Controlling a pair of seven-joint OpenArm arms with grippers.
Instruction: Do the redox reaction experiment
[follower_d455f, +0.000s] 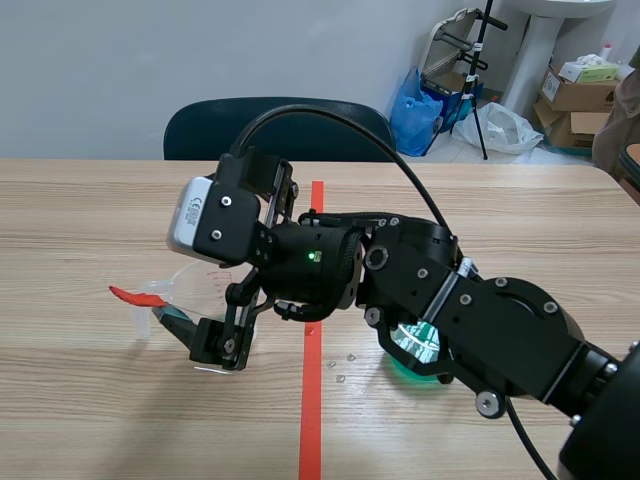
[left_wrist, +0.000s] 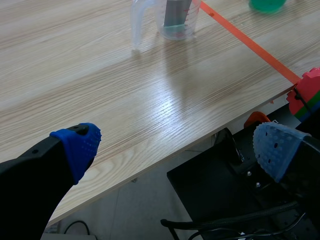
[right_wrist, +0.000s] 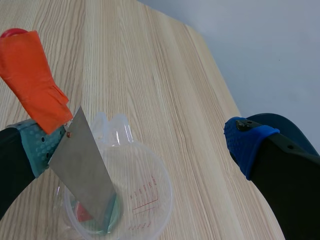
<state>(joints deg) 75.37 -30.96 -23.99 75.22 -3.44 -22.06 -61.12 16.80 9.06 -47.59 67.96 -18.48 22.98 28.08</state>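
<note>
Metal strip (right_wrist: 82, 165) in measuring cup (right_wrist: 156, 196)

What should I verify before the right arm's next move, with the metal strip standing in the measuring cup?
1. Lower end of metal strip inside measuring cup: ok.
2. Cup upright on the table: ok.
3. The right end effector open: ok.
4. Strip free of its teal pad: cannot tell; they look touching.
5. The green container clear of the right arm: cannot tell; the arm hangs over it.
6. The left end effector open, away from the cup: ok.
</note>
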